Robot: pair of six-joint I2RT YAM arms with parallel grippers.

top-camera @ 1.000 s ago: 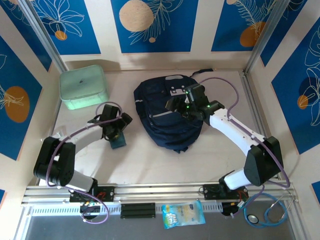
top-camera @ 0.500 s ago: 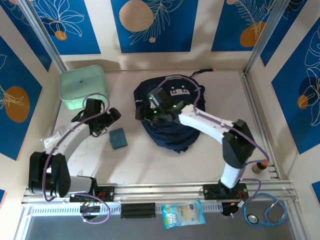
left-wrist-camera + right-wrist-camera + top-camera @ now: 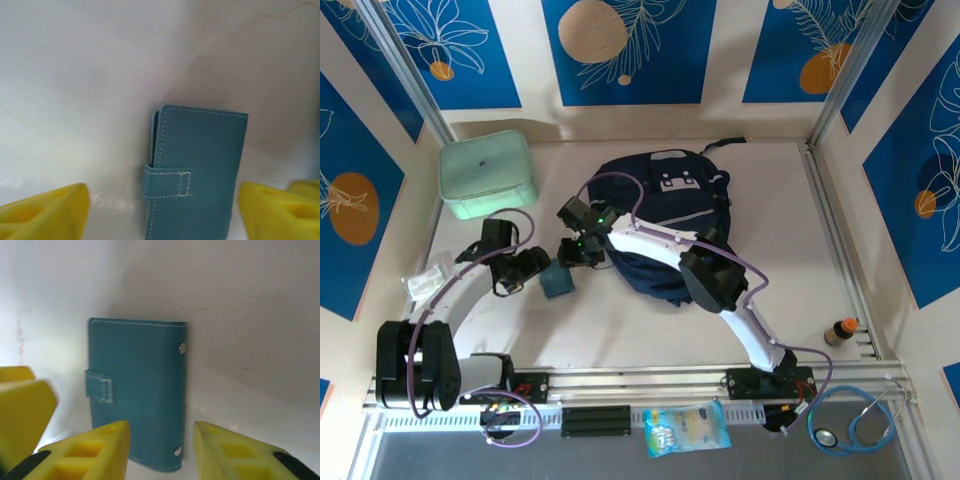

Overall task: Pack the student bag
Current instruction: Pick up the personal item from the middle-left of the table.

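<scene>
Navy fabric student bag [image 3: 665,215]: far centre of the table [image 3: 650,330], lying flat.
Right hand [image 3: 576,250] has swung off it to join the left hand [image 3: 528,266] at the teal wallet [image 3: 556,281], near-left of the bag. Both are released, fingers straddling the wallet, nothing grasped. It is likely the next item packed.

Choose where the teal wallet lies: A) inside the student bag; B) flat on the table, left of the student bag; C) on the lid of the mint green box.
B: the teal wallet lies flat on the table, just left of the student bag, apart from the mint green box.
</scene>
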